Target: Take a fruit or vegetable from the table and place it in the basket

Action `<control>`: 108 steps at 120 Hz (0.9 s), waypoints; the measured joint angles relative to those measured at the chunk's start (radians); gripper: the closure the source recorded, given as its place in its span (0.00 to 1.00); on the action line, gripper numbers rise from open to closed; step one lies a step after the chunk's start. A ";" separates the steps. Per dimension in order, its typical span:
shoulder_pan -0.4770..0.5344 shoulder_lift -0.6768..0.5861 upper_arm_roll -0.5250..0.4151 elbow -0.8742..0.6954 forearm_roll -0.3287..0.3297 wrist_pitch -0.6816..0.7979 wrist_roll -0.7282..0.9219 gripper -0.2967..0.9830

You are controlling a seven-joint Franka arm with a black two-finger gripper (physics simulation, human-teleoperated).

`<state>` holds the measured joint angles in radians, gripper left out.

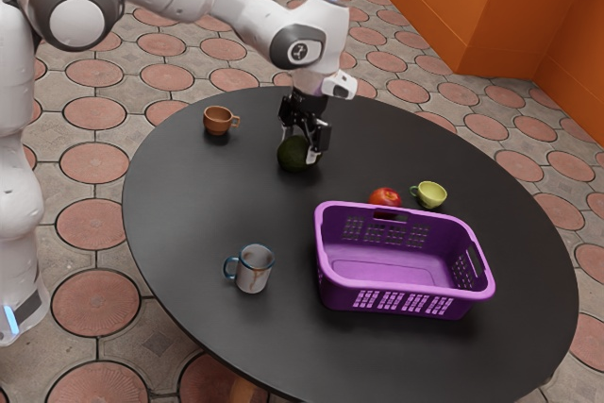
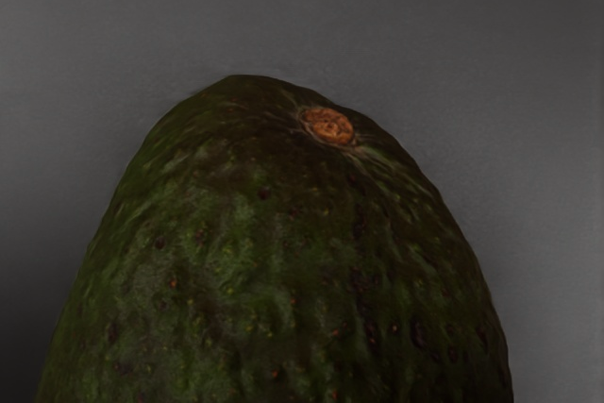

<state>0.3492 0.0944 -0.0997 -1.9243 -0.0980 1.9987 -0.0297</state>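
Purple in finish, the basket (image 1: 396,290) is standing upright on the black counter (image 1: 193,205), awaiting its first delivery. The avocado (image 1: 293,156) is lying well apart from it, directly under the claw (image 1: 299,151), and is appearing to rest on the counter, with no lift evident. Approach is being assessed as complete or nearly so; how far the claw is opening, and whether it is gripping the avocado, these views are not settling. Securing or confirming the hold, lifting, carrying over the basket's rim and releasing are all outstanding. A red apple (image 1: 384,196) is sitting just beside the basket, partly hidden by it, with a yellow-green cup (image 1: 431,194) standing close by. A brown cup (image 1: 217,121) and a grey mug (image 1: 256,269) are standing elsewhere. Rounded sides are presenting a slip risk, so an even, centred hold is being advised.
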 joint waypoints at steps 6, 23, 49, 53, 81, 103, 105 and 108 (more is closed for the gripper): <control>0.000 0.003 0.000 -0.006 -0.003 0.003 0.000 0.23; 0.001 0.004 0.000 -0.014 -0.010 0.009 -0.001 0.23; 0.002 0.004 0.000 -0.015 -0.011 0.014 -0.005 0.36; 0.002 0.004 0.000 -0.015 -0.010 0.014 -0.006 0.37; -0.006 -0.009 -0.002 0.001 0.009 0.016 -0.015 0.43; -0.039 -0.003 -0.108 0.332 0.156 -0.040 -0.026 0.43; -0.054 0.000 -0.130 0.358 0.172 -0.050 -0.028 0.43; -0.078 0.012 -0.166 0.394 0.193 -0.064 -0.030 0.42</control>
<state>0.2710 0.1066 -0.2661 -1.5299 0.0949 1.9347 -0.0596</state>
